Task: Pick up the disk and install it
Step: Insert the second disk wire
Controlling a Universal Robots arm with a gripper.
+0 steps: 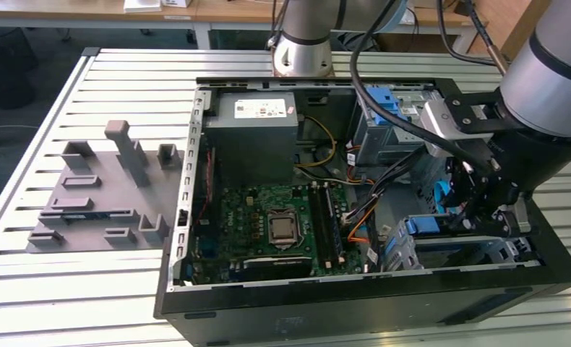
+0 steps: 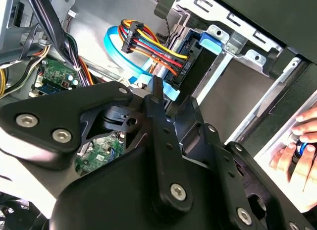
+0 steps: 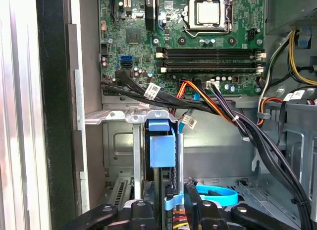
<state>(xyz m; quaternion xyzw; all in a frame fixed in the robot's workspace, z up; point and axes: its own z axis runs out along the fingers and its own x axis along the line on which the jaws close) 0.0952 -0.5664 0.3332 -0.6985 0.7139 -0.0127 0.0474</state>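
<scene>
The gripper (image 1: 486,211) is low inside the computer case (image 1: 266,303). Its fingers (image 3: 171,202) look closed on the disk (image 3: 162,150), standing on edge in the metal cage (image 3: 130,117). Installing step, I think; it needs a straight, gentle push.

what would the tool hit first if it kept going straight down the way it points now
Most likely the disk itself: the tool is lined up on its blue-railed edge, standing in the metal drive bay. Whether they touch already is unclear.

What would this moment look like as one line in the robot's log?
gripper: low inside the case, at the drive cage | disk: standing on edge in the cage | cables: plugged into disk
</scene>
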